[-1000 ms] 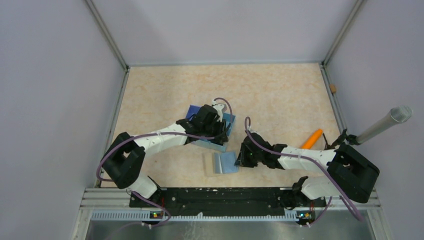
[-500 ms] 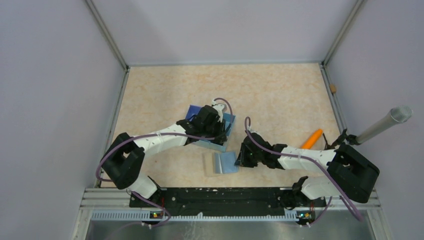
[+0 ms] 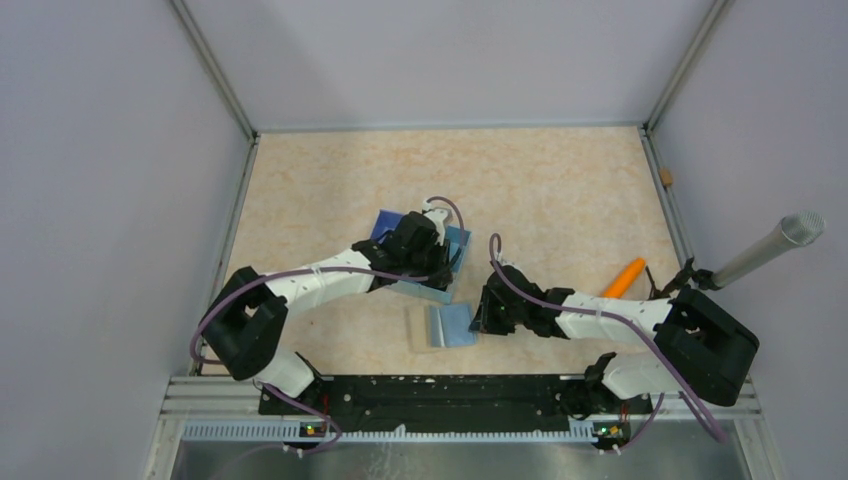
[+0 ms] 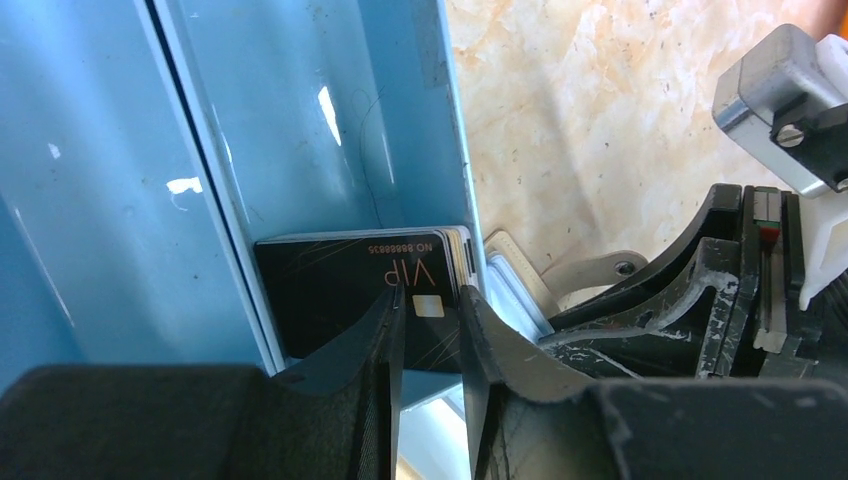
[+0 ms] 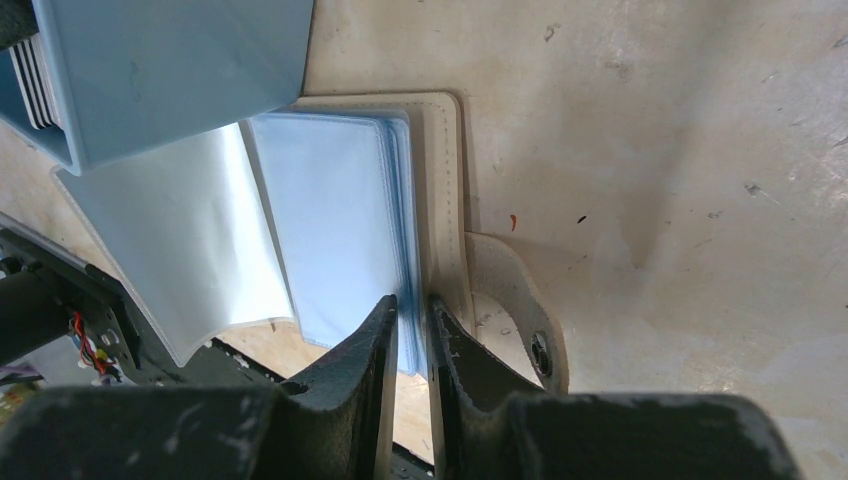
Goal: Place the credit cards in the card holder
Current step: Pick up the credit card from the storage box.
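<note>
Two grippers work close together near the middle of the table [image 3: 560,190]. The left gripper [image 4: 430,312] points down into the blue tray [image 4: 300,120]. The credit cards [image 4: 340,280] sit there as a small stack in the corner of one compartment, against the divider wall, with a black card marked VIP on top and pale card edges showing at the stack's side. The left fingers [image 4: 390,325] stand only narrowly apart. The gold chip of the top card shows in the slit between them, and nothing is visibly caught there. Whether the tips touch the card face cannot be told. The stack lies directly under the fingertips, its outer edge level with the outer finger. The card holder [image 5: 445,200] lies spread open on the table just beside the tray's near corner, a beige cover with pale blue clear leaves inside and a snap tab sticking out on one side. The right gripper [image 5: 410,315] is at the tab side of the holder. Its fingers [image 5: 375,340] are pressed almost together, with the edge of the blue leaves running between them, so it pinches the leaves next to the beige border. An orange object [image 3: 625,277] lies well apart, beside the right arm.
</note>
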Motion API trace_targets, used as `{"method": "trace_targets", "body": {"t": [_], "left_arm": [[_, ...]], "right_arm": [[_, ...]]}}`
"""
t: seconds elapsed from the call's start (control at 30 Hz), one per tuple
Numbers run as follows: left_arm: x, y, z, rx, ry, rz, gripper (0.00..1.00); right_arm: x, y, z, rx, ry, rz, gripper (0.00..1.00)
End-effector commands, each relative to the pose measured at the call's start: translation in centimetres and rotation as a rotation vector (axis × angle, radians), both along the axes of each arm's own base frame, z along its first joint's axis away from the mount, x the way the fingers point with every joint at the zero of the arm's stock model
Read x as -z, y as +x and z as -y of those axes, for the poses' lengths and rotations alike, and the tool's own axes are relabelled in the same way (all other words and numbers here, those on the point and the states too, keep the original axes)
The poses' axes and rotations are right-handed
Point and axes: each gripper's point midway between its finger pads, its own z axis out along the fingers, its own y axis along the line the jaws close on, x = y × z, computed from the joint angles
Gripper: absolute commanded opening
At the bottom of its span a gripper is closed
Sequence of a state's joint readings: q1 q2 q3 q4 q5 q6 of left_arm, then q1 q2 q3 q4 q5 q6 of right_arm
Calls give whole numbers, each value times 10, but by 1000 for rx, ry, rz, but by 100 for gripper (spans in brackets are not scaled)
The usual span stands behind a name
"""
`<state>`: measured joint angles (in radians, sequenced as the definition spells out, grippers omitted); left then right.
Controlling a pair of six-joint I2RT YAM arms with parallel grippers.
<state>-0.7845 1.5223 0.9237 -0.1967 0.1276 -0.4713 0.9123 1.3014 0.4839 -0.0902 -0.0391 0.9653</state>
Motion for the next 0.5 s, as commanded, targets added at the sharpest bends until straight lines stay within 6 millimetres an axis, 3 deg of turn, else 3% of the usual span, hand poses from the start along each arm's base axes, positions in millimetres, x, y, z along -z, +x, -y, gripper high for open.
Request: {"method": "trace_targets", "body": {"t": [0.0,0.2,0.47], "left_arm": [[-8,0,-8,-7,4,35,32],[-8,-1,-7,-2,-1,29,39],[-6,0,-12,-18,3,30,38]], "right_arm": [[7,-5,4,-5,-19,-15,16],[7,-5,4,-8,-18,-15,17],[8,-6,4,-7,-22,-18,16]]}}
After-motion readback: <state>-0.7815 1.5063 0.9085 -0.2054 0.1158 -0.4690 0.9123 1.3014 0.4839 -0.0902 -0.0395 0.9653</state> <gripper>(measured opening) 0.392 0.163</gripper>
